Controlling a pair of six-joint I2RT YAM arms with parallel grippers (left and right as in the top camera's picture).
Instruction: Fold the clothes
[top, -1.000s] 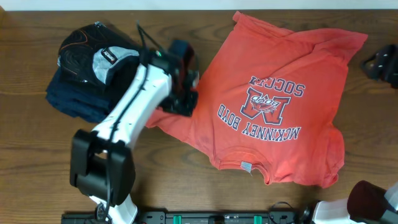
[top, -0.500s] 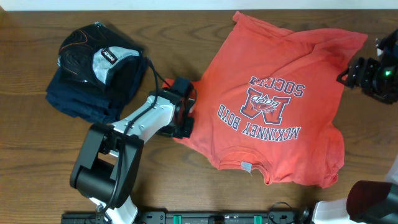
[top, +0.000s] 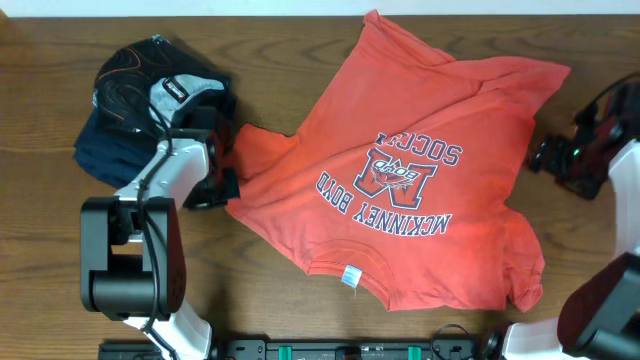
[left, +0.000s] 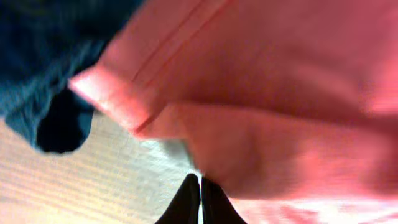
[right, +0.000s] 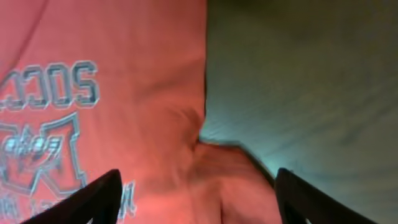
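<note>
1. Two grippers are in view. The left gripper (left: 199, 190) is clenched on a sleeve of the T-shirt (top: 400, 170), likely so the cloth can be dragged flat.
2. Print up and rumpled, the T-shirt is spread from the middle to the right of the table (top: 50, 260), with its sleeve just beside the dark folded garments (top: 130, 130) at the rear-left corner.
3. Empty and spread wide, the right gripper (top: 548, 156) is held by the shirt's right side, probably staged for a grasp.
4. Compared with half a second earlier, the T-shirt is pulled toward the left edge and turned, and the right gripper is brought nearer to it.
</note>
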